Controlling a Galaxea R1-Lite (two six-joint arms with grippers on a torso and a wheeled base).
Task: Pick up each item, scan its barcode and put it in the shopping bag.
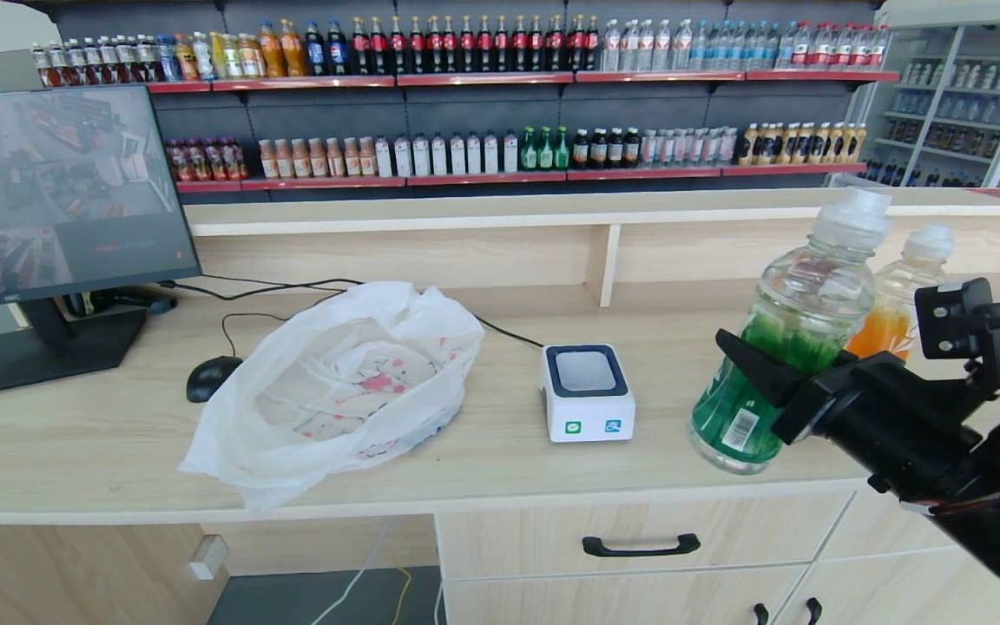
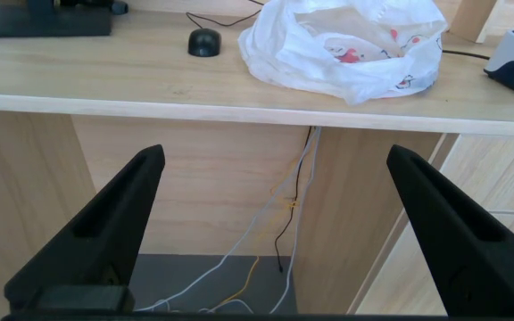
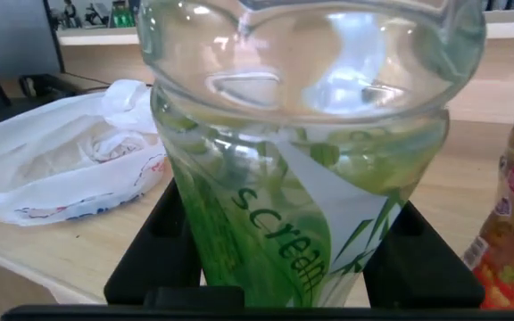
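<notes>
Green bottle [image 1: 799,321] held, frame right; scan pending.
Right gripper [image 1: 769,373] clamps it; left gripper [image 2: 275,160] jaws wide, empty. Shopping bag [image 1: 339,391] looks empty; orange bottle [image 1: 895,317] untouched.

Green bottle [image 1: 799,317]: clear plastic, white cap, green label, barcode low on side. Tilted, cap leaning up and right. Clamped at mid-body in right claw [image 1: 765,369], at right end of bench [image 1: 75,451].
Orange bottle [image 1: 895,304]: white cap, upright, just behind green bottle.
Scanner [image 1: 588,392]: white box, window up, mid-bench.
Shopping bag [image 1: 335,391]: white plastic, red print, mouth open, left of scanner.
</notes>
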